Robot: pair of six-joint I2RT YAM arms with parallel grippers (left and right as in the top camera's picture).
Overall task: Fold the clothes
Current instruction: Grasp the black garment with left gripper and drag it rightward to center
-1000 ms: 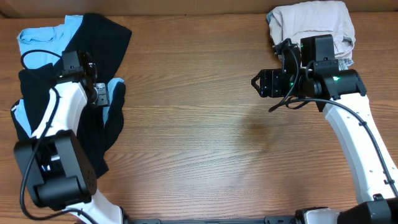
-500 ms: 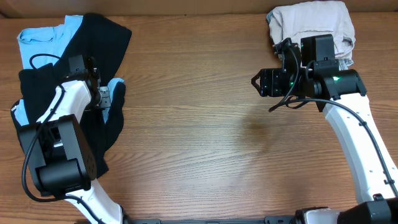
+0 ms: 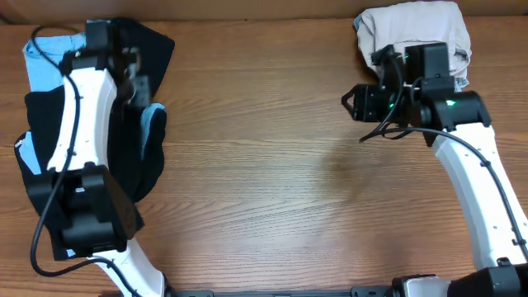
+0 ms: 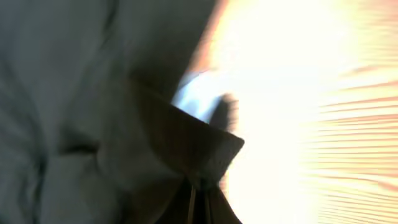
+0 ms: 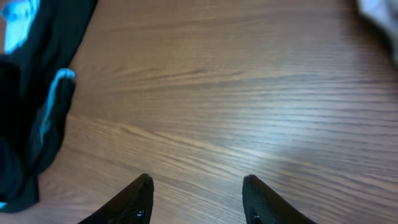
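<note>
The clothes lie in a heap at the table's left end: a black T-shirt (image 3: 155,48) over a light-blue one (image 3: 45,73). My left gripper (image 3: 136,81) is over the heap's far part. In the blurred left wrist view the gripper (image 4: 200,194) is shut on a raised fold of the black T-shirt (image 4: 186,143), with a bit of light-blue fabric (image 4: 196,93) behind it. My right gripper (image 3: 350,103) hovers over bare wood at the right, pointing left toward the heap. It stands open (image 5: 198,194) with nothing between its fingers. The clothes (image 5: 31,106) show at that view's left edge.
A folded pale grey-white garment (image 3: 412,31) lies at the far right corner, just behind my right arm. Bare wood tabletop (image 3: 264,165) stretches between the two arms. The table's far edge (image 3: 264,18) runs along the top.
My left gripper has shut on the black T-shirt and swung toward the table's far edge with it. My right gripper's jaws have narrowed somewhat and it has shifted slightly toward the table's far edge.
</note>
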